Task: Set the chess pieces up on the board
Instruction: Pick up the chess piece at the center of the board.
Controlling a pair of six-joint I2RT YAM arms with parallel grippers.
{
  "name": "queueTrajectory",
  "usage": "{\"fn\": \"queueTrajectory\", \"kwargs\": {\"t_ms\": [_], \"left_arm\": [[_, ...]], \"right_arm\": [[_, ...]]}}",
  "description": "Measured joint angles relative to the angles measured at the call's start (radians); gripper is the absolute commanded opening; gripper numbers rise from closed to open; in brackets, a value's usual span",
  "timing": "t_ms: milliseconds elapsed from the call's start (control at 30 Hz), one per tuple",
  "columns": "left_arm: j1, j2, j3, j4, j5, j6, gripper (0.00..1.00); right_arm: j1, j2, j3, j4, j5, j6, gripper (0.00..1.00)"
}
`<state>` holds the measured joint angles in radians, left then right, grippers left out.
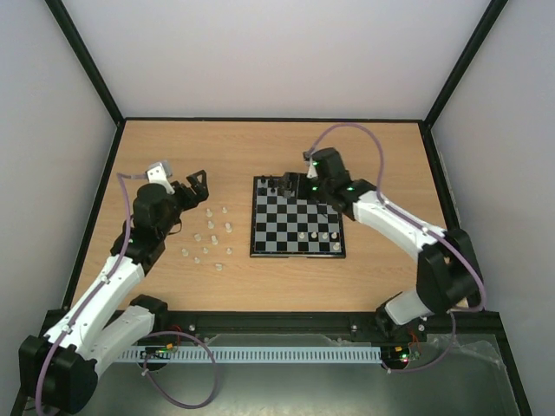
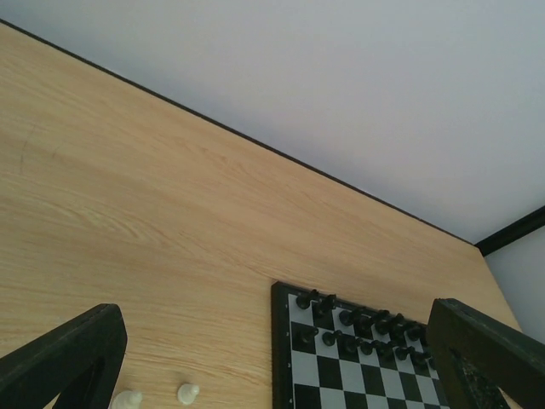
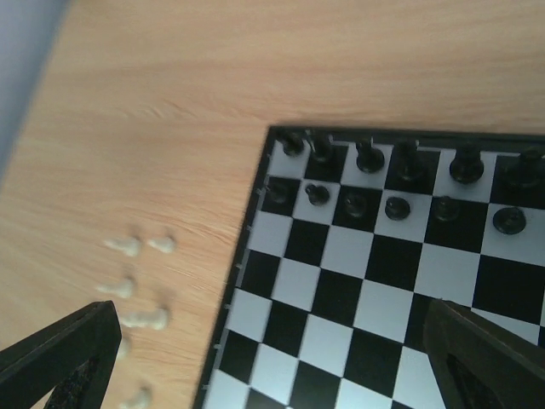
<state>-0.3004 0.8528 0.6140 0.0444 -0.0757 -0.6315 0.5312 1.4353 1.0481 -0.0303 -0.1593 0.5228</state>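
Observation:
The board (image 1: 297, 251) lies mid-table with black chessmen (image 1: 282, 186) along its far rows and five white chess pieces (image 1: 317, 236) on its near right squares. Several more white chess pieces (image 1: 208, 238) lie scattered on the table left of the board. My left gripper (image 1: 197, 191) is open and empty above the far end of that scatter. Its wrist view shows two white pieces (image 2: 187, 393) below and the board's rim (image 2: 279, 358). My right gripper (image 1: 299, 189) is open and empty above the board's far edge. Its view shows the board's rim (image 3: 238, 256) and the loose white pieces (image 3: 145, 319).
The wooden table is bounded by a black frame (image 1: 269, 119) and pale walls. The black chessmen (image 3: 396, 207) fill the board's two far rows. The arms' bases and a cable duct (image 1: 260, 354) sit at the near edge.

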Motion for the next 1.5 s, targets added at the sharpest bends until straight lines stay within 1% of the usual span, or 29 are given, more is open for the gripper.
{"fn": "queueTrajectory", "kwargs": {"t_ms": [133,167,333,400,500,733,900,1067,1233,1400,1500], "left_arm": [[0.003,0.008,-0.013,0.006,-0.002,-0.001,1.00],[0.004,0.018,-0.013,0.008,-0.001,0.000,0.99],[0.005,0.042,-0.013,0.007,0.003,0.004,0.99],[0.005,0.042,-0.013,0.008,0.008,0.008,1.00],[0.007,0.042,-0.013,0.005,0.002,0.007,0.99],[0.031,0.061,-0.013,-0.021,-0.061,-0.040,1.00],[0.072,0.091,-0.015,-0.037,-0.064,-0.069,0.99],[0.082,0.094,-0.016,-0.040,-0.064,-0.080,1.00],[0.082,0.094,-0.016,-0.040,-0.064,-0.084,0.99],[0.082,0.094,-0.016,-0.040,-0.064,-0.087,1.00],[0.082,0.094,-0.016,-0.040,-0.064,-0.087,0.99]], "right_arm": [[0.089,0.147,0.080,-0.092,0.149,-0.065,0.99],[0.108,0.180,0.103,-0.108,0.176,-0.077,0.96],[0.200,0.291,0.222,-0.182,0.295,-0.143,0.73],[0.235,0.314,0.266,-0.193,0.326,-0.161,0.58],[0.279,0.331,0.305,-0.196,0.341,-0.183,0.46],[0.338,0.407,0.339,-0.196,0.311,-0.216,0.45],[0.390,0.492,0.396,-0.208,0.304,-0.244,0.47],[0.435,0.552,0.453,-0.216,0.282,-0.261,0.50],[0.453,0.587,0.497,-0.233,0.272,-0.275,0.51],[0.458,0.630,0.527,-0.247,0.272,-0.278,0.48],[0.459,0.653,0.547,-0.255,0.275,-0.280,0.47]]}}
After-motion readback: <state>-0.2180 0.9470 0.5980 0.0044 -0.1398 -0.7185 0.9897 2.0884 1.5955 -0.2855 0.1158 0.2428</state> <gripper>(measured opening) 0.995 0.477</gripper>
